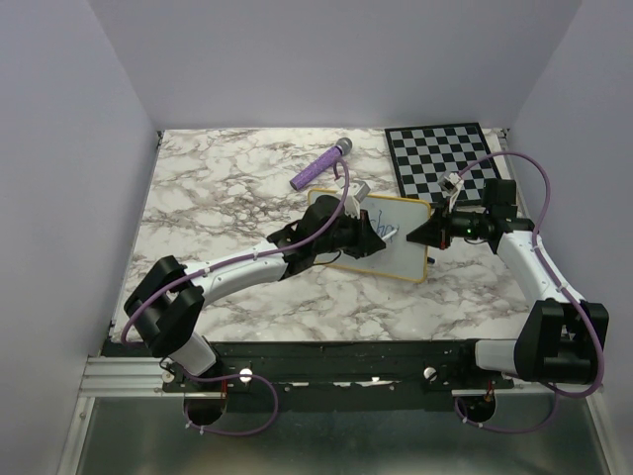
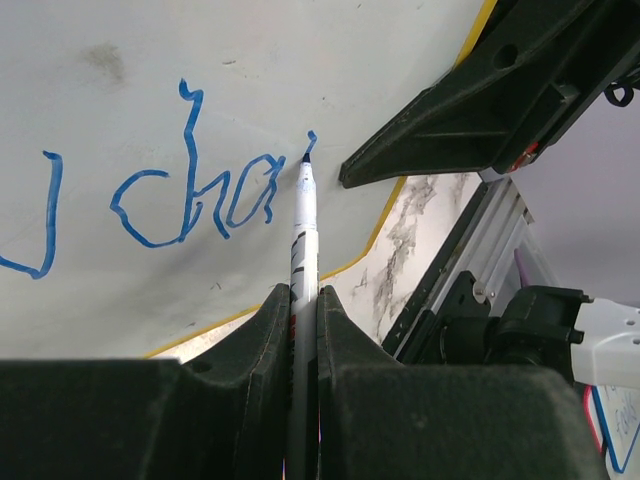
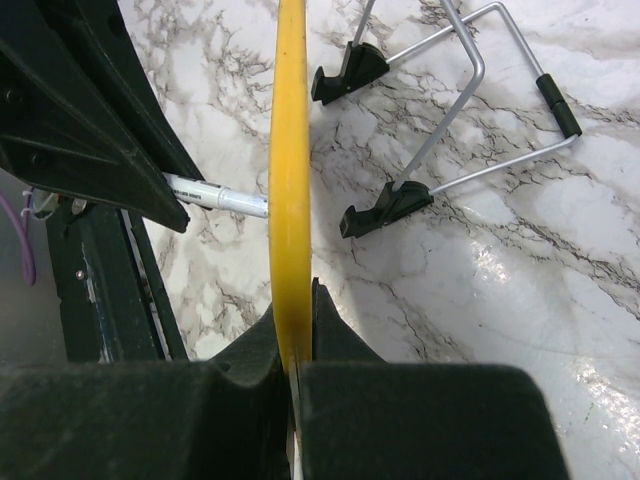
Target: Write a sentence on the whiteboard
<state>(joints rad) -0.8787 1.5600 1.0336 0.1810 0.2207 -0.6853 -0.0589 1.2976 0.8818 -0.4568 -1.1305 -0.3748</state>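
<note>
Left gripper (image 2: 303, 300) is pinching a marker (image 2: 303, 225) whose tip is touching the whiteboard (image 2: 300, 60) just ahead of its fingers (image 2: 255, 335), the sentence (image 2: 190, 200) beyond reading part of an earlier letter, "cha" and a started letter, most seemingly remaining, while the right gripper (image 3: 293, 320) is clamping the board's yellow edge.

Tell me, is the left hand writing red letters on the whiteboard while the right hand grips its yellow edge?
Not red: the left wrist view shows the letters are blue. Otherwise right: the left hand presses a marker to the whiteboard, and the right hand grips its yellow frame.
</note>
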